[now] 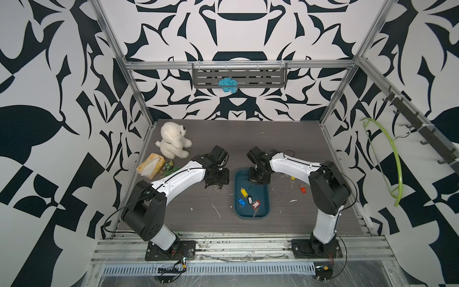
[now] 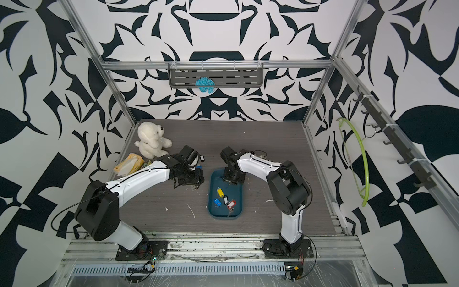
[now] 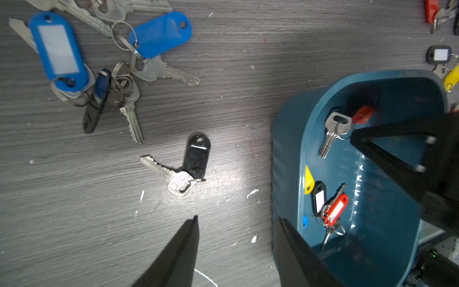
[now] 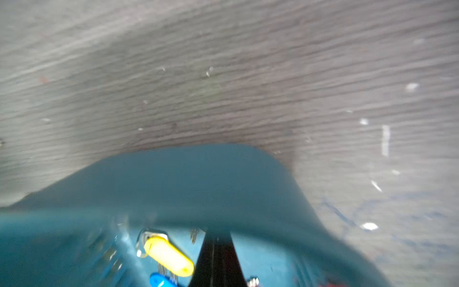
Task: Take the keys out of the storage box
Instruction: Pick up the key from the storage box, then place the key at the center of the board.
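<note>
Black-and-white arms both reach over the grey wood-grain tabletop (image 1: pixel 285 139); bearings below take the far wall as twelve o'clock in the top views. The left arm runs from its near-edge base toward one o'clock with the wrist bent down. The left hand (image 1: pixel 214 186) points at the tabletop just beside the nine o'clock wall of the storage box (image 1: pixel 263 193). Its fingers (image 3: pixel 188 243) stand roughly half apart with nothing between them. A black-tagged key (image 3: pixel 196 159) lies flat beneath, clear of both. The right arm rises from its base, the forearm heads toward ten o'clock, and the wrist turns down. The right hand (image 1: pixel 258 181) is inside the box at its twelve o'clock end, fingers (image 4: pixel 216 261) pressed fully together. Its tip is just beside the ring of a silver key (image 3: pixel 335 129) carrying a red tag; whether that ring is pinched cannot be told. The box is dark teal plastic with low walls and rounded corners, lying flat with its long axis twelve to six. Keys (image 1: pixel 249 200) inside it sit in the six o'clock half: yellow tag (image 1: pixel 244 192), blue tag (image 1: pixel 241 201), black tag (image 1: pixel 250 199) and red tag (image 1: pixel 256 204), each on a ring. Outside, a loose yellow-tagged key (image 1: pixel 293 178) and a loose red-tagged key (image 1: pixel 302 189) lie at three o'clock of the box. Blue-tagged keys (image 3: pixel 58 49) cluster on the tabletop toward eleven o'clock.
</note>
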`<state>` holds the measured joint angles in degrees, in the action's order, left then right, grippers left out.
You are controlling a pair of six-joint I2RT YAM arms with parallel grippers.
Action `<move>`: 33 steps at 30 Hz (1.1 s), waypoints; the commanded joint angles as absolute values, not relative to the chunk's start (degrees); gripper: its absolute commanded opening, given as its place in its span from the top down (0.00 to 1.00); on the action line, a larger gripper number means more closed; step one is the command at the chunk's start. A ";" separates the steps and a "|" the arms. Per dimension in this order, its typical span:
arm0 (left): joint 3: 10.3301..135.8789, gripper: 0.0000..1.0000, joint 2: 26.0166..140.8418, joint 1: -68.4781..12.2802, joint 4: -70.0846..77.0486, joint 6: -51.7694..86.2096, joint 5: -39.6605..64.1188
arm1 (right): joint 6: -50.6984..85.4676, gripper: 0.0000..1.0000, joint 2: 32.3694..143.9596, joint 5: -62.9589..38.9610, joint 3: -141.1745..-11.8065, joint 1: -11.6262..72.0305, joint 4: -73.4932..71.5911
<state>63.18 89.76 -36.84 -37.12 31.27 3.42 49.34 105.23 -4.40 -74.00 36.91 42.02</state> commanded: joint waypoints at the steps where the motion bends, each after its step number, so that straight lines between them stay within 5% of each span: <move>1: 63.11 0.44 90.80 -37.10 -38.06 30.72 3.34 | 48.79 1.00 98.67 -2.79 -76.46 37.00 45.10; 13: 63.11 0.45 90.54 -37.40 -37.99 30.98 3.34 | 49.67 1.00 87.25 -3.11 -75.72 34.35 47.69; 23: 63.18 0.45 89.56 -37.61 -37.68 31.55 3.01 | 44.96 1.00 75.35 -3.40 -67.78 23.83 54.14; 33: 65.50 0.42 88.17 -39.04 -39.78 31.93 1.48 | 43.36 1.00 76.80 -8.48 -54.82 18.37 46.61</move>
